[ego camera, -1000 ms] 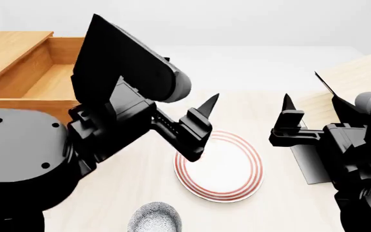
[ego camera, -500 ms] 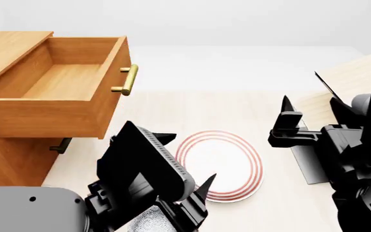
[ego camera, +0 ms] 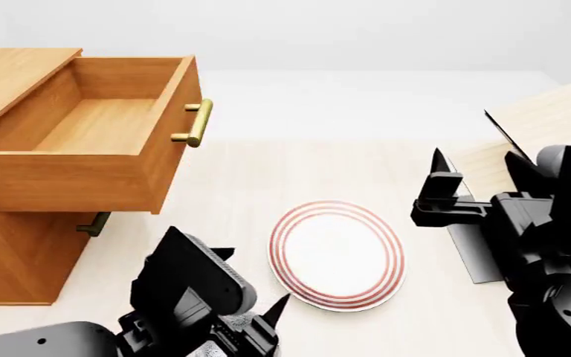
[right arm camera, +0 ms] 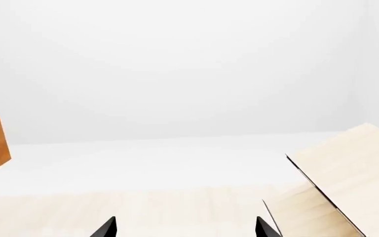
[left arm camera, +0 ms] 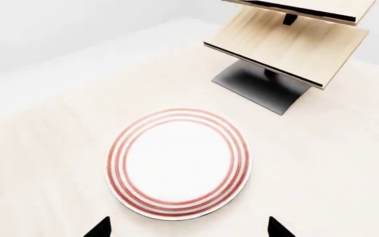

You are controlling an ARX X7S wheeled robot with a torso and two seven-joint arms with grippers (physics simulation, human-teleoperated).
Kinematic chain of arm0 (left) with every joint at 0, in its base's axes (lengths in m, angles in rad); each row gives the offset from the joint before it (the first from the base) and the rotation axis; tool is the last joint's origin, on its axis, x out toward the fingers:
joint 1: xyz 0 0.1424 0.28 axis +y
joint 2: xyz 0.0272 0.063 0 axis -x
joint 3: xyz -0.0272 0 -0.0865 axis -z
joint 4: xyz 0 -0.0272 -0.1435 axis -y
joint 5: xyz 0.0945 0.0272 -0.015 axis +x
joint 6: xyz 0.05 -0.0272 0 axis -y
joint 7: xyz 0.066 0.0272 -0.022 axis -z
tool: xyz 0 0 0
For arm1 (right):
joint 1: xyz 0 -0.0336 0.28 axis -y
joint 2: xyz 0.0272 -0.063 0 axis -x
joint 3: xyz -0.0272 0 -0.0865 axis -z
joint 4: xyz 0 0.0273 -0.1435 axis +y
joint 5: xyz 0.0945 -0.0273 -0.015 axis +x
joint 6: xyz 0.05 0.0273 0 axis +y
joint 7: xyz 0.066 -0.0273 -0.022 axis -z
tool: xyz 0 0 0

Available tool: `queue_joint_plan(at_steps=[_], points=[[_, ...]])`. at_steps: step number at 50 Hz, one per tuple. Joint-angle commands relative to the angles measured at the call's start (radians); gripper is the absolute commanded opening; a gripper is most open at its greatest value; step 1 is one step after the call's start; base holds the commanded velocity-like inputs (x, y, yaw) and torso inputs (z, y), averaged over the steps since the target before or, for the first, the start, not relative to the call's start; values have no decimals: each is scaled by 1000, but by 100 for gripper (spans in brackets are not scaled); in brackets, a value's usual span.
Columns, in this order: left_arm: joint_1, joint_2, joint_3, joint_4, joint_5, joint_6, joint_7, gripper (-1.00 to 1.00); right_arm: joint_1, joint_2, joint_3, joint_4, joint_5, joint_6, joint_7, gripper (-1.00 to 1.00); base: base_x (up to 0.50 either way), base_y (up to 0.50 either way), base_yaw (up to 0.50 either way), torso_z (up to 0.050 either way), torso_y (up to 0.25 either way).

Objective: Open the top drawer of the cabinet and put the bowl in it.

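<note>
One orange-brown wooden cabinet point(ego camera: 13, 253) at the head view's left. One top drawer point(ego camera: 87, 152) pulled fully out, brass bar handle point(ego camera: 194, 123) facing right; drawer interior bare wood, nothing in it. A second, darker handle point(ego camera: 94, 223) shows below on a lower drawer front.

One flat white plate with red rings point(ego camera: 337, 253) on the pale wooden bench point(ego camera: 265, 178), nothing on it. One pale tilted-board rack point(left arm camera: 295, 44) on a dark base at right.

Speckled bowl: partly visible at the bottom of the head view, under the left gripper; front-left of the plate.

Left gripper point(ego camera: 265, 320) low, near the plate's near-left edge; jaws spread wide, holding nothing. Right gripper point(ego camera: 442, 182) raised right of the plate, jaws spread, empty.
</note>
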Motion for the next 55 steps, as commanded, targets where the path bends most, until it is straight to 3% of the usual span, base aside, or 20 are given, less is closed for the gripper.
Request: queue_joint_plan(at_steps=[1,34,55], points=[[98,-55,0,-33,103,78,68,100,-8,-2,-9,5,-15,-9,-8,100,0,0,0,0,0],[209,-177,-41,-78,129,88,55,100,-11,-2,-27,17,-29,-21,-16,100,0,0,0,0,0],[219,-193,-10,-112,126,60,41,100,-15,-2,-34,25,-35,-32,-25,100,0,0,0,0,0]])
